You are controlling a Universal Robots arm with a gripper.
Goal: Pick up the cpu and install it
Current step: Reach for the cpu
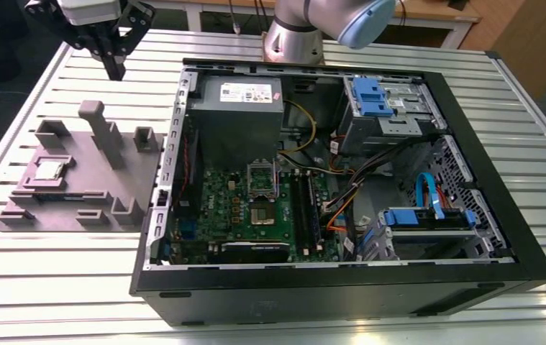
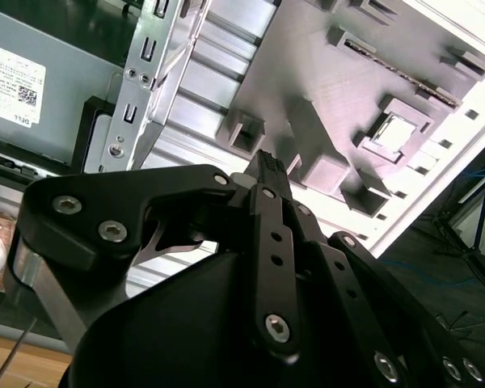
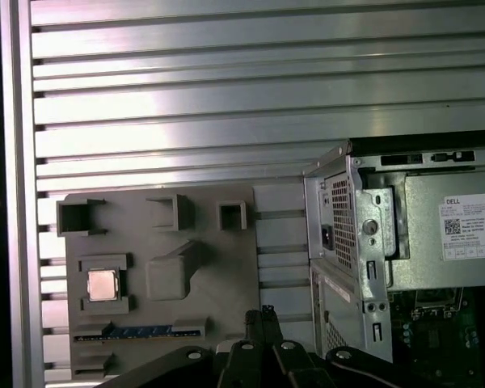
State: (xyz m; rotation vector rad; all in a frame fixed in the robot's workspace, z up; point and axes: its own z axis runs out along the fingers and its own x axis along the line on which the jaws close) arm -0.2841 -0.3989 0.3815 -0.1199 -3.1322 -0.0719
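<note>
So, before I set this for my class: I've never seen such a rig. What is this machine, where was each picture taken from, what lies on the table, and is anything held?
It is one robot arm with a gripper at its end. The exterior view comes from a camera off the arm. Both wrist views come from cameras riding on the arm, looking past the gripper. On the slatted table lie an open computer case and, at the exterior view's left, a grey-mauve plastic block. The cpu, a small silver square, sits in a recess of that block. The jaws look shut and hold nothing; the gripper hangs above the table, away from the cpu.
</note>
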